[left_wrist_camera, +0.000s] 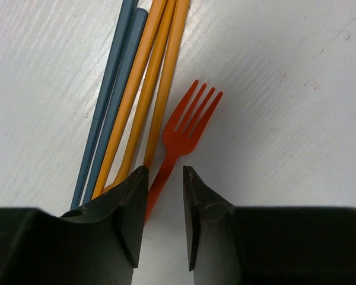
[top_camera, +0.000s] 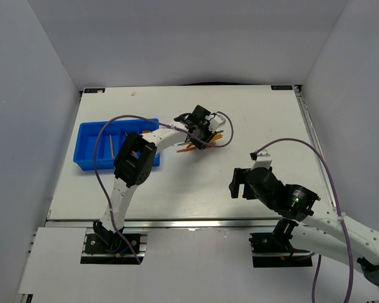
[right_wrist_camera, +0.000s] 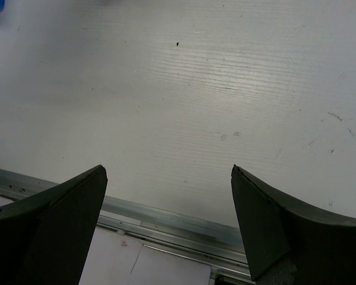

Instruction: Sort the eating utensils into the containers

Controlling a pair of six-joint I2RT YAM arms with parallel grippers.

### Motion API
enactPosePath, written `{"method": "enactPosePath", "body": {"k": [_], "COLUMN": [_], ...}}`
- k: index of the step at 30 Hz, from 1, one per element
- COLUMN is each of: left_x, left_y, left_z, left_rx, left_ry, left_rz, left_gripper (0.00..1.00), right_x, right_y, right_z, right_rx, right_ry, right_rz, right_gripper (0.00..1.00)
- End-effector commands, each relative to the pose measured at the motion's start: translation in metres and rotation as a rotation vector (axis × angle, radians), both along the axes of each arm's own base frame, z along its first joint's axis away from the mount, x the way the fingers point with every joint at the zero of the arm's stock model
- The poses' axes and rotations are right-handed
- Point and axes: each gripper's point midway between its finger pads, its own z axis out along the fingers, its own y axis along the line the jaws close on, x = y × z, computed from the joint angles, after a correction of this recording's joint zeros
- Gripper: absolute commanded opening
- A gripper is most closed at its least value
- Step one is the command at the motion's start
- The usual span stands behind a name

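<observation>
In the left wrist view a red-orange fork (left_wrist_camera: pixel 190 119) lies on the white table, tines pointing away. Its handle runs into the gap of my left gripper (left_wrist_camera: pixel 166 172), close to the left finger (left_wrist_camera: pixel 130 202). The jaws stand a little apart, with bare table showing between them. Beside the fork lie three orange sticks (left_wrist_camera: pixel 145 89) and two grey-blue sticks (left_wrist_camera: pixel 110 101). From above, my left gripper (top_camera: pixel 201 126) hangs over this utensil pile (top_camera: pixel 196 146), right of the blue tray (top_camera: pixel 83 165). My right gripper (right_wrist_camera: pixel 168 169) is open and holds nothing, near the front edge (top_camera: pixel 240 183).
An orange stick (top_camera: pixel 112 146) lies in one compartment of the tray. Purple cables (top_camera: pixel 224 136) loop over the pile and along both arms. A metal rail (right_wrist_camera: pixel 166 217) marks the table's front edge under my right gripper.
</observation>
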Motion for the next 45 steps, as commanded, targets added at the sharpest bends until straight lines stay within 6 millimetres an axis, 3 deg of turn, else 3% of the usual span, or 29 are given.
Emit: {"method": "enactPosePath", "body": {"k": [1,11,14,17,18,20,21,22,25,26,28,29,33,34,35,36,38,39,41,42,45], "left_x": [-0.003,-0.024,-0.029,-0.037,-0.040,-0.042,-0.047,-0.049,-0.057,-0.057,-0.055,-0.054,-0.026,-0.008,-0.004,0.010,0.016,0.019,0.025,0.026,0.039], "left_y": [-0.003,0.000,-0.001,0.000,0.004,0.000,-0.002,-0.004,-0.007,-0.008,0.001,0.006,0.078,0.121,0.147,0.198,0.261,0.313,0.348,0.377,0.404], "left_z": [0.009,-0.014,-0.009,-0.008,-0.010,0.001,0.011,0.017,0.044,0.071,0.095,0.126,0.184,0.195,0.200,0.209,0.210,0.211,0.211,0.207,0.204], "left_rx": [-0.040,-0.085,-0.114,-0.118,-0.111,-0.135,-0.149,-0.162,-0.201,-0.251,-0.272,-0.310,-0.261,-0.213,-0.183,-0.192,-0.162,-0.161,-0.193,-0.192,-0.210], "left_ry": [0.000,0.056,0.047,0.036,0.036,0.019,0.010,0.005,-0.031,-0.055,-0.105,-0.159,-0.380,-0.445,-0.449,-0.463,-0.461,-0.465,-0.465,-0.469,-0.492], "left_rz": [-0.009,0.019,0.032,0.066,0.081,0.100,0.099,0.099,0.097,0.121,0.163,0.189,0.533,0.695,0.775,0.941,1.118,1.256,1.308,1.361,1.375], "left_gripper": [0.38,0.35,0.34,0.29,0.23,0.15,0.04,0.00,0.00,0.00,0.00,0.00,0.00,0.00,0.00,0.00,0.00,0.00,0.00,0.00,0.00], "right_x": [0.007,0.007,0.007,0.007,0.007,0.007,0.007,0.007,0.007,0.007,0.007,0.007,0.009,0.009,0.009,0.010,0.010,0.009,0.010,0.010,0.010], "right_y": [0.003,0.005,0.005,0.005,0.005,0.006,0.007,0.007,0.007,0.007,0.007,0.007,0.008,0.008,0.009,0.010,0.012,0.013,0.015,0.016,0.016], "right_z": [0.011,0.008,0.008,0.009,0.008,0.009,0.010,0.011,0.014,0.015,0.018,0.020,0.024,0.024,0.023,0.024,0.023,0.023,0.023,0.023,0.023], "right_rx": [0.024,0.027,0.029,0.033,0.031,0.037,0.044,0.046,0.055,0.060,0.069,0.073,0.081,0.083,0.079,0.084,0.083,0.086,0.093,0.093,0.094], "right_ry": [-0.037,-0.037,-0.037,-0.039,-0.038,-0.038,-0.039,-0.039,-0.045,-0.047,-0.054,-0.055,-0.069,-0.071,-0.069,-0.071,-0.069,-0.068,-0.070,-0.069,-0.072], "right_rz": [-0.011,-0.009,-0.010,-0.008,-0.008,-0.009,-0.007,-0.006,-0.008,-0.007,-0.008,-0.009,-0.009,-0.008,-0.006,-0.003,0.004,0.009,0.014,0.017,0.023], "right_gripper": [0.89,0.89,0.89,0.89,0.89,0.89,0.89,0.89,0.89,0.89,0.89,0.89,0.89,0.89,0.89,0.89,0.89,0.89,0.89,0.89,0.89]}}
